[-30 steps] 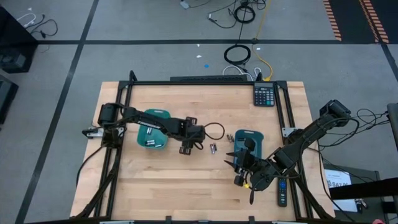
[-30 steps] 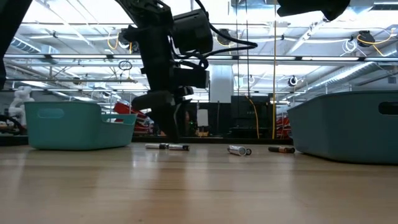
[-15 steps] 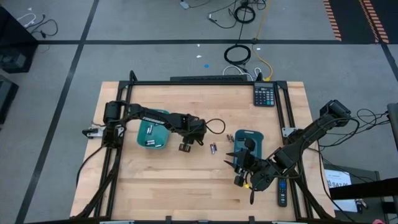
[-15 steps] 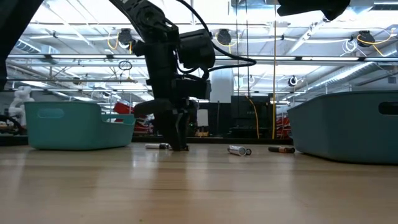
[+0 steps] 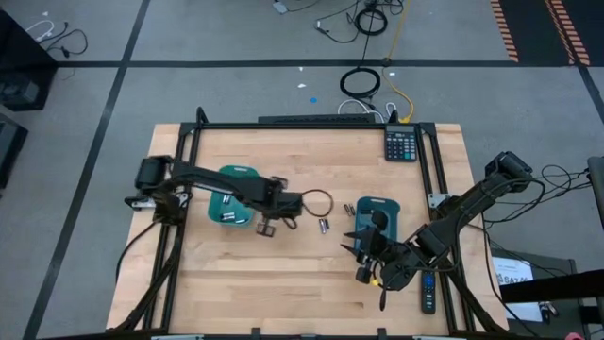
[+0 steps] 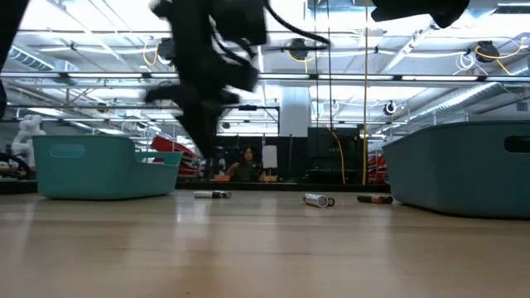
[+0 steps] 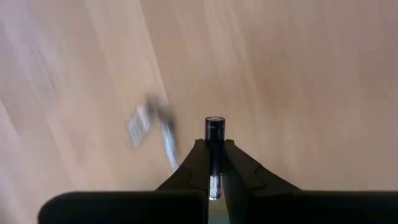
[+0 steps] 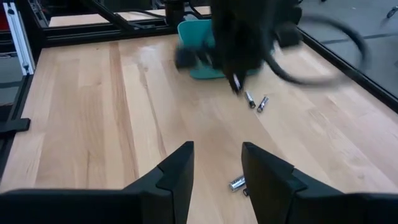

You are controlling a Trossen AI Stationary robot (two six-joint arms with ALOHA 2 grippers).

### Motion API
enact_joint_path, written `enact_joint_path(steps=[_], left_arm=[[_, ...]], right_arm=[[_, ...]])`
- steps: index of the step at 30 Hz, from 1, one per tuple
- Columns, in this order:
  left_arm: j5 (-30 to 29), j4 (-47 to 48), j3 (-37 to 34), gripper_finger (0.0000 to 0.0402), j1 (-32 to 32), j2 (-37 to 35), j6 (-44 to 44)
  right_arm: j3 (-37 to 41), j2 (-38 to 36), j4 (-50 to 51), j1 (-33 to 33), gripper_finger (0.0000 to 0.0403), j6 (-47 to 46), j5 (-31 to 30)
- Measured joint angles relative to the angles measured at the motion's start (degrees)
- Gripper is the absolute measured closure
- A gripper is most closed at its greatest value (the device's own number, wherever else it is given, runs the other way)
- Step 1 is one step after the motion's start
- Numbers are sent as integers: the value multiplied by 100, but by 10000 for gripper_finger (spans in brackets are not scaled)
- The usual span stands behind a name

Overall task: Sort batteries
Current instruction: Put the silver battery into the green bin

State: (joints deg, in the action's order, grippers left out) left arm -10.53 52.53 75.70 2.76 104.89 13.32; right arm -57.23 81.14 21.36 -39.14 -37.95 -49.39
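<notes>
My left gripper (image 5: 267, 227) hangs just right of the left teal tray (image 5: 231, 203), above the table, shut on a thin dark battery (image 7: 214, 127). In the low view it is a blur (image 6: 205, 149). Other batteries lie on the wood: two below it (image 6: 211, 194), two between the trays (image 5: 323, 225) (image 5: 347, 209), and two in front of my right gripper (image 8: 236, 183). My right gripper (image 8: 217, 168) stands open and empty by the right teal tray (image 5: 377, 215), near the table's front. My left gripper pinches the dark battery by its long sides (image 7: 214, 158) between its two fingers. The fingers point steeply down and the battery lies along them. Its free end (image 7: 214, 121) sticks out past the fingertips, and it is lifted clear of the table.
A calculator (image 5: 401, 144) lies at the far right corner and a black remote (image 5: 428, 293) at the near right edge. A dark cable (image 5: 321, 200) loops from the left wrist. A black frame rims the table (image 5: 311, 124).
My left gripper has sunk to the table, shut on a dark battery and lifted it clear. It has gone up and toward the left tray. Two batteries stay where the dark one lay.
</notes>
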Motion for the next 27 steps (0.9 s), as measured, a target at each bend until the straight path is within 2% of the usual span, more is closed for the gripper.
enact_joint_path(steps=[4, 9, 15, 19, 22, 24, 27], left_arm=[[50, 1205, -175, 380, 160, -583, -887], [397, 1631, -846, 364, 188, -1313, -1585], [-322, 1570, -1721, 306, 166, -1812, -1949], [-530, 1542, -1757, 262, 171, -1916, -2010], [-857, 1329, -1614, 245, 175, -1950, -1984], [-1084, 873, -1540, 242, 174, -1957, -1829], [-1096, -109, -1536, 241, 148, -1889, -1465]], right_arm=[[2, 0, 27, -57, 277, -41, 0], [2, 8, 8, -65, 277, -61, -7], [2, 151, -2, -72, 277, -145, -5], [2, 192, -5, -66, 277, -149, 28], [2, 190, -7, -56, 277, -149, 26], [2, 190, -7, -46, 277, -144, 25], [2, 190, -8, 13, 277, -145, 28]])
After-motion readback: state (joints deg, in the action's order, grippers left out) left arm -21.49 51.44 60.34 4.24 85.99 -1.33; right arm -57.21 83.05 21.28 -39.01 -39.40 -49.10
